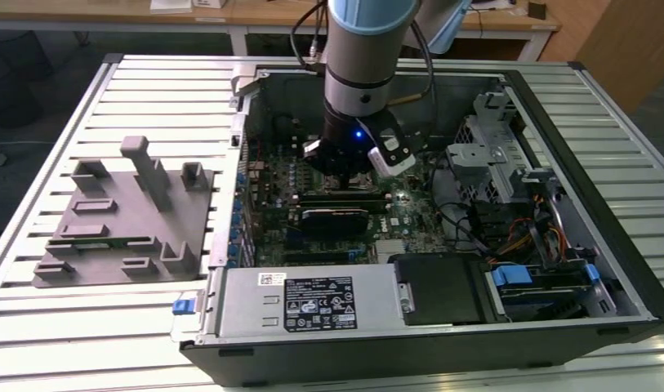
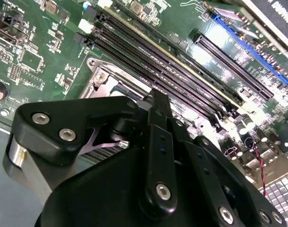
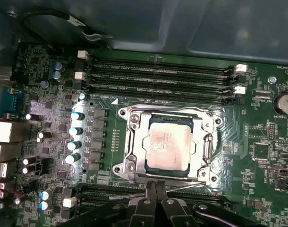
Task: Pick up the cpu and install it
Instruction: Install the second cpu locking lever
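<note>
The cpu, a small square chip with a pale silvery top, lies flat inside the metal-framed socket of the green motherboard. In the first wrist view my gripper hovers just beside the socket's edge, its two black fingers pressed together with nothing between them. In the second wrist view the fingers point down at the socket frame. In the exterior view the gripper reaches down into the open computer case, over the middle of the board, and covers the socket.
Memory slots run along one side of the socket, and capacitors stand along another. A grey slotted plastic block lies on the table at the exterior view's left. The power supply and the drive cage fill the case's near side.
</note>
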Action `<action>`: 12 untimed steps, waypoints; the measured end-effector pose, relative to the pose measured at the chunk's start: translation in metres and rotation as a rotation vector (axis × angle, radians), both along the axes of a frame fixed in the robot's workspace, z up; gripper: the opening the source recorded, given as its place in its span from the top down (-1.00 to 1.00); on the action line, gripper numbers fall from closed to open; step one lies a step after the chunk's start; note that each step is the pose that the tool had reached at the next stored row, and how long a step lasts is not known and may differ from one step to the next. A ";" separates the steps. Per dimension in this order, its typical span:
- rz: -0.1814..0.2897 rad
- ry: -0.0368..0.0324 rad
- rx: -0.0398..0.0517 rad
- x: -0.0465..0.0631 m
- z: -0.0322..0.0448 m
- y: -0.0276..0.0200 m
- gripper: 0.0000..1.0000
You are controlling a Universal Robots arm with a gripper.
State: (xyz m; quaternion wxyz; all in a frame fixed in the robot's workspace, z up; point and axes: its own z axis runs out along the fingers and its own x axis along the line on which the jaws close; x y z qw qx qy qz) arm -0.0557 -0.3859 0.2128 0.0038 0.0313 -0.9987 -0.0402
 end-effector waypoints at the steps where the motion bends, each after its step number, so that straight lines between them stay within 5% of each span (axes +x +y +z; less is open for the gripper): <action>1: 0.000 0.0000 0.0080 -0.001 -0.0003 -0.0006 0.79; 4: 0.000 0.0000 0.0328 -0.002 -0.0008 -0.0040 0.79; 12: 0.000 0.0001 0.0497 -0.005 -0.0014 -0.0130 0.79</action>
